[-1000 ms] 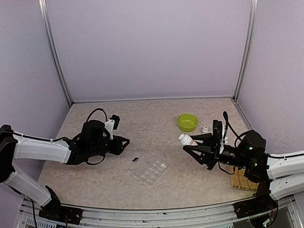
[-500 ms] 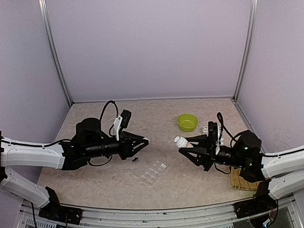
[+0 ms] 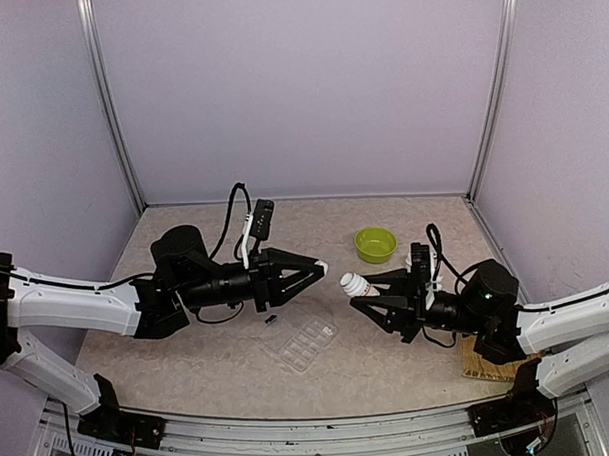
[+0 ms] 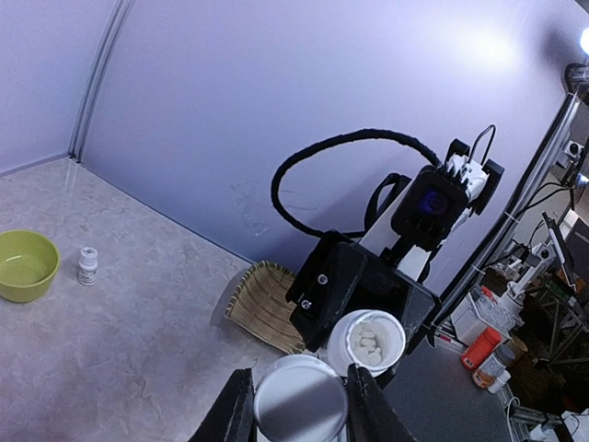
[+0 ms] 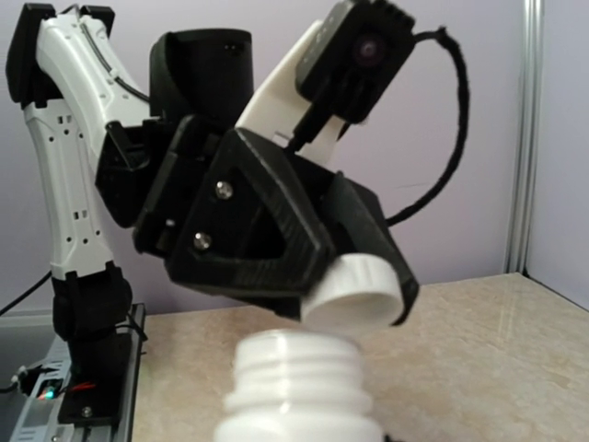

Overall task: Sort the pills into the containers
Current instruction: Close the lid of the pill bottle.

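Note:
My left gripper (image 3: pixel 316 270) is shut on a round white cap (image 4: pixel 301 401), which sits between its two black fingers (image 4: pixel 233 416). My right gripper (image 3: pixel 365 290) is shut on a small white bottle (image 3: pixel 352 282) that lies tilted with its open mouth toward the cap. White pills (image 4: pixel 368 343) show inside that bottle (image 4: pixel 373 343). In the right wrist view the cap (image 5: pixel 354 293) hangs just above and beyond the bottle's threaded neck (image 5: pixel 299 378), not touching it. The containers, a clear pill box (image 3: pixel 303 340), lie on the table below and a little to the left of both grippers.
A lime-green bowl (image 3: pixel 375 245) stands at the back right, and beside it is another small white bottle (image 4: pixel 87 266). A woven mat (image 3: pixel 479 357) lies under the right arm. A small dark piece (image 3: pixel 271 317) rests on the table left of the pill box.
The left arm has stretched out to the right with the cap. The right arm has brought the bottle only slightly leftward, so cap and bottle mouth now face each other closely.

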Motion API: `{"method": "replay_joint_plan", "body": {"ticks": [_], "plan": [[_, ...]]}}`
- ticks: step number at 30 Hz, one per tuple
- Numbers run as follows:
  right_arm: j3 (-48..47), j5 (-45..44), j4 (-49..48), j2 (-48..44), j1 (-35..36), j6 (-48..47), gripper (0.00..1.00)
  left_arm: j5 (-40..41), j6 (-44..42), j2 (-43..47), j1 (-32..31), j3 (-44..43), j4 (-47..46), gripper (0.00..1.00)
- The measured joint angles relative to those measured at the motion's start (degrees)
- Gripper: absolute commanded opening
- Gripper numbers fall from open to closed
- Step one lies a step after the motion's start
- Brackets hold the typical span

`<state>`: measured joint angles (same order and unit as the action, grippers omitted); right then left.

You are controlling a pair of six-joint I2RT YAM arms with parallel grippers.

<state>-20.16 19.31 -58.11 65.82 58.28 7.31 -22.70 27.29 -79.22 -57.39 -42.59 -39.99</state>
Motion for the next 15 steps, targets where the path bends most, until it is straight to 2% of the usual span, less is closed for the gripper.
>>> {"method": "replay_joint_plan", "body": {"ticks": [15], "plan": [[-1.55, -0.28, -0.04, 1.11, 1.22, -0.63, 0.0, -1.36, 3.63, -3.52, -2.62, -2.91, -4.42, 0.29]]}}
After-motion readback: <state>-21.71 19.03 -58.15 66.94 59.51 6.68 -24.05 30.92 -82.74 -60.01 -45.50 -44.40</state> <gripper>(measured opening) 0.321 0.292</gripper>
